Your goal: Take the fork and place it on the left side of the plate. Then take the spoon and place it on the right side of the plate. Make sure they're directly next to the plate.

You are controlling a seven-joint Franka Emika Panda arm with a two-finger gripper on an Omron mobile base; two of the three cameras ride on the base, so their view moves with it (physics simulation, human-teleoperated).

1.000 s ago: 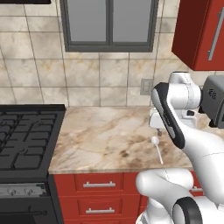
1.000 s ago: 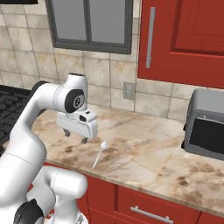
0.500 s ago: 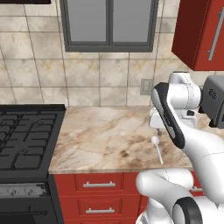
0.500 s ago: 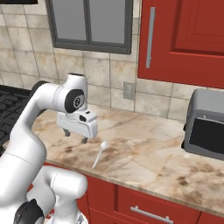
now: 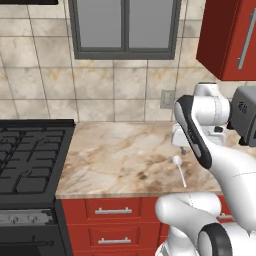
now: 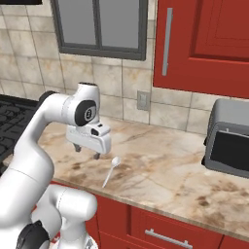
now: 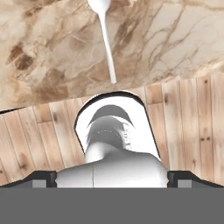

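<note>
Right base view: the claw (image 6: 87,151) is seen hanging just above the marble desk (image 6: 160,170), its two short fingers pointed down and spread apart, with nothing held between them. The spoon (image 6: 111,171) is laid flat on the desk just beside the claw, toward the front edge, not touched by it. In the hand view the spoon (image 7: 105,35) is seen near the desk edge. Well apart from the claw, a toaster (image 6: 227,144) is placed by the wall.
</note>
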